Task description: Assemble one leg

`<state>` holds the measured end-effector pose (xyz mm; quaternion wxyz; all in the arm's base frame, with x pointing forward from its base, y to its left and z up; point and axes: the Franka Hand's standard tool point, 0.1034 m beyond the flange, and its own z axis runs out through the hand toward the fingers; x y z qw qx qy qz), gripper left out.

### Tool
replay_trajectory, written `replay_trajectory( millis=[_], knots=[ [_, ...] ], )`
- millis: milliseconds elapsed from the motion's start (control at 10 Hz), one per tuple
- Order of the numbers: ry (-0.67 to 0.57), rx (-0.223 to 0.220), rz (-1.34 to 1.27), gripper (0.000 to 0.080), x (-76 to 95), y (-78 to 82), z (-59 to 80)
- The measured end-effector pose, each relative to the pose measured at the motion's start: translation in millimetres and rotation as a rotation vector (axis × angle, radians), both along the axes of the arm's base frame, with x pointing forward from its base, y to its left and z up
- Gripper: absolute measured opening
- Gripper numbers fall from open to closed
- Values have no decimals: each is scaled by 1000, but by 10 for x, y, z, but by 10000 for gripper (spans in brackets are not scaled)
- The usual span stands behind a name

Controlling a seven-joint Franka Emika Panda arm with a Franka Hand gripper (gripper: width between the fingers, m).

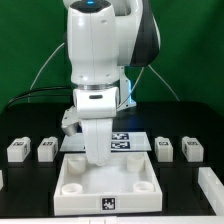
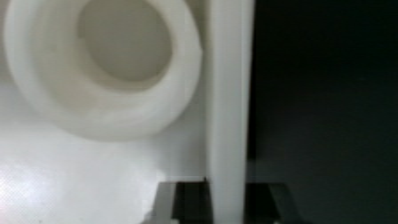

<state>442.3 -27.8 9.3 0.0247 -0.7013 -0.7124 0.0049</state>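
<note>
My gripper (image 1: 97, 157) reaches down onto the back edge of the large white square panel (image 1: 85, 200). In the wrist view my gripper (image 2: 228, 192) straddles the panel's upright wall (image 2: 228, 100), with a dark finger (image 2: 187, 205) tight against each side. One of the panel's round sockets (image 2: 107, 60) lies beside the wall. Two legs, small white tagged blocks, stand on the exterior view's left (image 1: 17, 150) (image 1: 47, 150), and two more stand on its right (image 1: 164, 148) (image 1: 192, 149). All of them stand apart from my gripper.
The marker board (image 1: 133, 142) lies behind the panel, partly hidden by my arm. A white part (image 1: 212, 185) shows at the exterior view's right edge. A green backdrop closes off the back of the black table (image 1: 30, 190).
</note>
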Motion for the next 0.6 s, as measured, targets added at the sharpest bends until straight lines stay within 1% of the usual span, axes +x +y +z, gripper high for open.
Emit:
replay_trajectory(
  millis=[200, 400, 500, 600],
  knots=[
    [-22, 7, -5, 62, 199, 88, 8],
    [-43, 18, -15, 62, 436, 229, 0],
    [-47, 22, -24, 62, 518, 274, -2],
    [-20, 21, -46, 62, 521, 311, -1]
  ],
)
